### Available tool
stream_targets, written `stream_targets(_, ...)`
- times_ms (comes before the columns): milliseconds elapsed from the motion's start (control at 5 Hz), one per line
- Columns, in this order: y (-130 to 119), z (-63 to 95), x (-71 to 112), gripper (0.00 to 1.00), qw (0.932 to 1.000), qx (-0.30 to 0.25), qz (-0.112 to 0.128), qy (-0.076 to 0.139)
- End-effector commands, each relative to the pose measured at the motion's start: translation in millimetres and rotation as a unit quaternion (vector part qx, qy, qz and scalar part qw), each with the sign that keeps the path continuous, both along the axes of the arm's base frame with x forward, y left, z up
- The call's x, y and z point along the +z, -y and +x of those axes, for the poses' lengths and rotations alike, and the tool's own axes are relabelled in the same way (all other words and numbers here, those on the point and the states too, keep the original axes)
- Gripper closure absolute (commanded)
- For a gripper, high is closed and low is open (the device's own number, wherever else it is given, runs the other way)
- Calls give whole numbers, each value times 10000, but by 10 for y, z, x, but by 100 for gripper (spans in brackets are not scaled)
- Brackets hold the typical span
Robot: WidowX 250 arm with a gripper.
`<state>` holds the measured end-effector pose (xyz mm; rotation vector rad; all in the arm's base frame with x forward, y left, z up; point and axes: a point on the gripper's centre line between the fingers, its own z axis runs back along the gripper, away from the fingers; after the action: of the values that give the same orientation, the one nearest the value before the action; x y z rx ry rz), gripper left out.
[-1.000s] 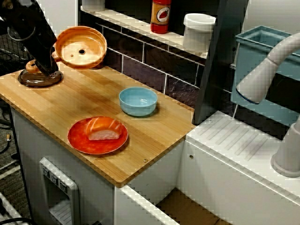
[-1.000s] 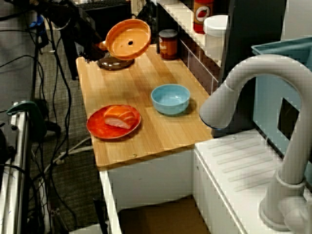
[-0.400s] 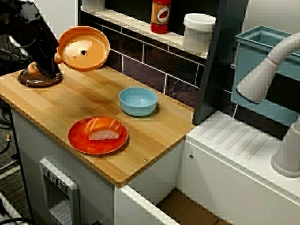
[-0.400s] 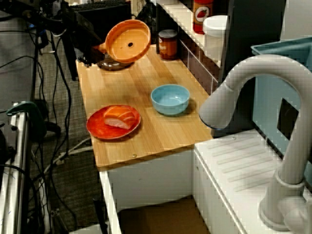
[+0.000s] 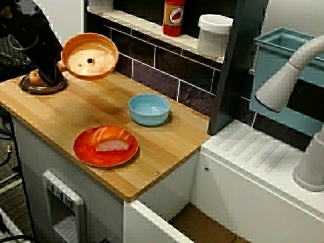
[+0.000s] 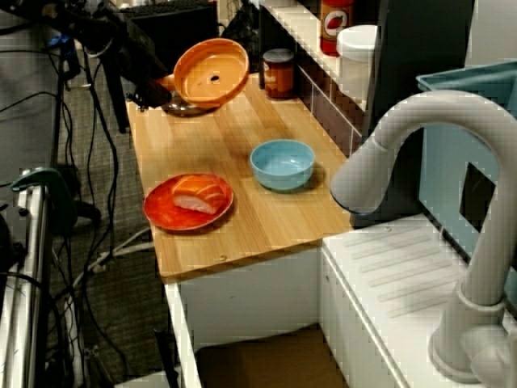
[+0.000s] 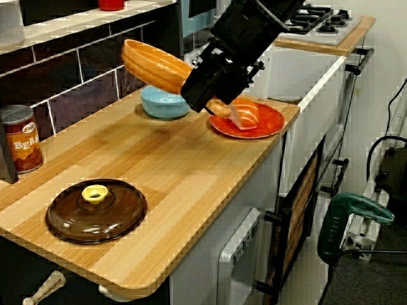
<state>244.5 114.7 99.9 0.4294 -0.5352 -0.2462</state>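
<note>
Wooden surface (image 5: 61, 114) of a play kitchen runs from the upper left of the front view down to the middle, with a dark tiled wall and a shelf behind it and a white sink unit with a grey faucet (image 5: 288, 76) at the right.

A black arm (image 5: 36, 43) comes in at the upper left of that view. Its jaws are pressed onto the long handle of an orange pan (image 5: 90, 55) and hold it clear of the wood. The pan is tilted so that its open side faces the front view, and a small hole shows in its base. In the view along the surface from the sink end the pan (image 6: 212, 73) hangs at the upper middle. In the view from the lid end it (image 7: 156, 65) shows edge-on, above a blue bowl (image 7: 164, 103).

A brown lid (image 5: 43, 83) with a yellow knob lies flat on the wood just below and left of the pan – well apart from it in the view from the lid end, where the lid (image 7: 95, 210) sits at the lower left. The blue bowl (image 5: 149, 109) stands upright near the middle. A red plate (image 5: 83, 152) at the front edge carries a piece of salmon sushi (image 5: 112, 139). A bean can (image 7: 24, 147) stands against the tiles, and a red bottle (image 5: 173, 17) and a white tub (image 5: 214, 34) stand on the shelf.
</note>
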Motion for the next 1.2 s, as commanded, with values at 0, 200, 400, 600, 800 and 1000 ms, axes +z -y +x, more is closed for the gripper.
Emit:
stream_targets(0, -158, 82, 82, 100, 9992, 33, -356, -173)
stream_targets(200, -196, 96, 81, 100, 9978, 62, -556, -346)
stream_targets(400, -294, 133, 47, 100, 9927, 92, -990, -683)
stream_targets(600, -351, 182, -21, 100, 9902, 182, -1116, -824)
stream_targets(800, -379, 211, -39, 100, 9885, 221, -1202, -886)
stream_targets(1000, -414, 256, -94, 100, 9850, 287, -1367, -1014)
